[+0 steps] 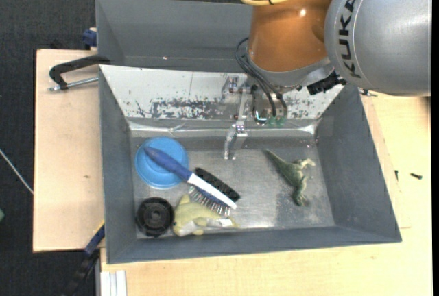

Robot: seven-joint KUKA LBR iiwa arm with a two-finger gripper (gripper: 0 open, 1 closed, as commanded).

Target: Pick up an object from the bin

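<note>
My gripper (231, 148) hangs under the arm's orange cover, over the back middle of the bin floor, and nothing shows in it. A green toy dinosaur (295, 177) lies to its right, nearer the front. To its left and front lies a brush (199, 181) with a blue handle, a white head and black bristles. The brush handle rests across a blue round dish (156, 166).
A black round cap (153, 215) sits in the front left corner. Beside it lies a pale yellow crumpled thing (195, 216), partly under the brush head. The arm and its orange cover hang over the bin's back right.
</note>
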